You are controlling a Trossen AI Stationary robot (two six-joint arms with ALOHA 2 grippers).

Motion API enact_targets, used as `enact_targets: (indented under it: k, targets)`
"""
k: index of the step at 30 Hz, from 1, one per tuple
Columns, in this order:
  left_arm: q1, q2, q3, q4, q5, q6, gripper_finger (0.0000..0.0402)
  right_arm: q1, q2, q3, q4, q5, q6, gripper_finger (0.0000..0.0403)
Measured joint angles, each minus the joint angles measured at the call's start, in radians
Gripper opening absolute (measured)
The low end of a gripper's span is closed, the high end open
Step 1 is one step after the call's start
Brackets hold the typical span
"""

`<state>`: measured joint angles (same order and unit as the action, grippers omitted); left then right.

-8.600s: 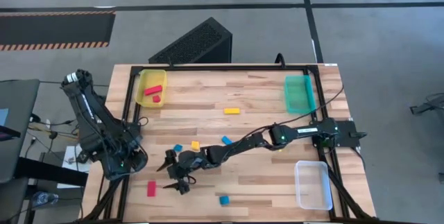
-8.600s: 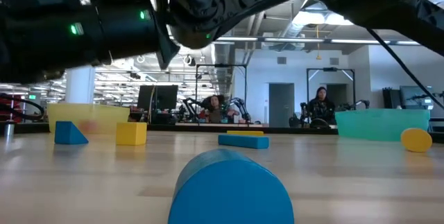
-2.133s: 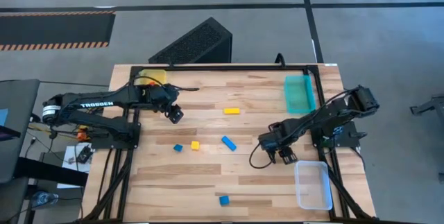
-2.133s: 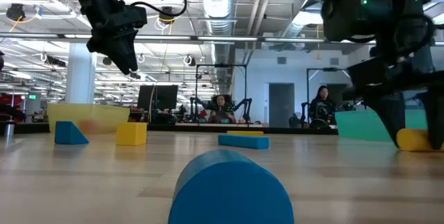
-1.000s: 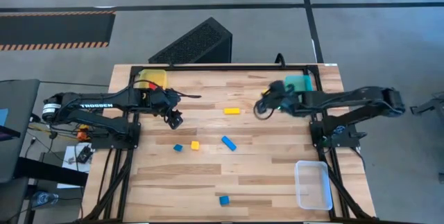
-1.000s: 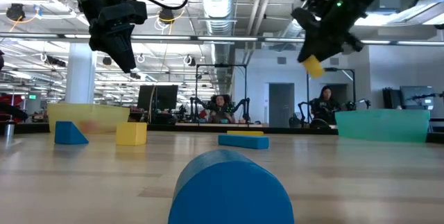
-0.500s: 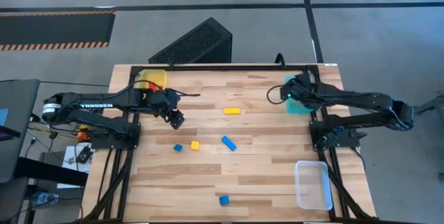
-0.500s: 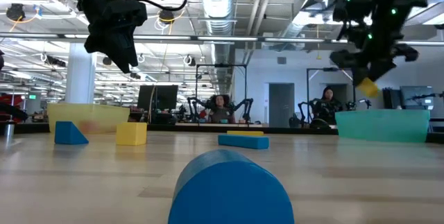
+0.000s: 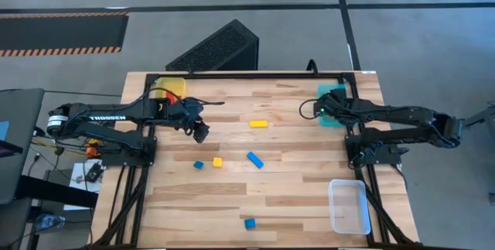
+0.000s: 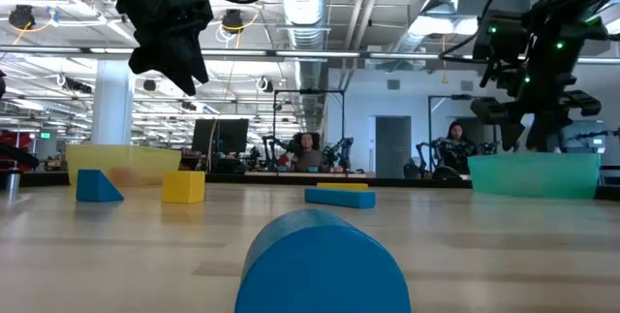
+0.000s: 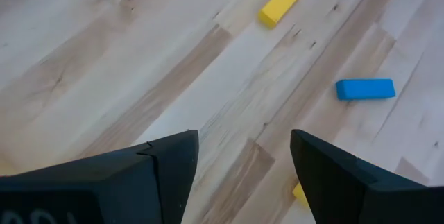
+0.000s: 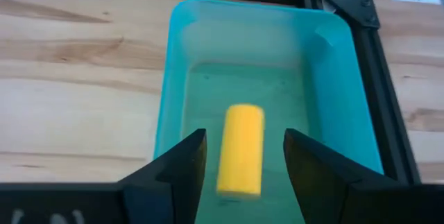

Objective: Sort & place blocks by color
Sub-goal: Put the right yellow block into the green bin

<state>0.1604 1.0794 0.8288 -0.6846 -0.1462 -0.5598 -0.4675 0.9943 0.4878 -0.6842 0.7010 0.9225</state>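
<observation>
Wooden planks are carrying scattered blue and yellow blocks (image 9: 254,159). One yellow cylinder (image 12: 241,149) is lying inside the teal tray (image 12: 182,64), below the right gripper (image 12: 244,156), jaws apart, empty. "TROSSEN" is showing on the left arm (image 9: 108,116); left gripper (image 11: 243,158) is hanging open, empty.

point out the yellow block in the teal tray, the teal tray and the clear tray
yellow block (image 12: 241,149), right wrist view, middle of its top face
teal tray (image 12: 177,78), right wrist view, its side wall
clear tray (image 9: 366,203), high view, its outer rim
</observation>
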Motion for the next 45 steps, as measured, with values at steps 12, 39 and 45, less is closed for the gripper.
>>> enact_targets:
  k: [12, 39, 45]
  targets:
    - [-0.001, 0.000, 0.000, 0.012, 0.019, 0.007, 0.0214, 0.093, -0.015, -0.001, 0.466, -0.126, -0.076, 0.0213]
    - [-0.147, 0.000, 0.000, 0.454, 0.006, 0.354, 0.0214, 0.367, 0.548, 0.305, 0.919, -0.452, -0.322, 0.0209]
    - [-0.146, 0.000, 0.000, 0.428, 0.003, 0.280, 0.0214, 0.295, 0.658, 0.431, 0.706, -0.507, -0.495, 0.0209]
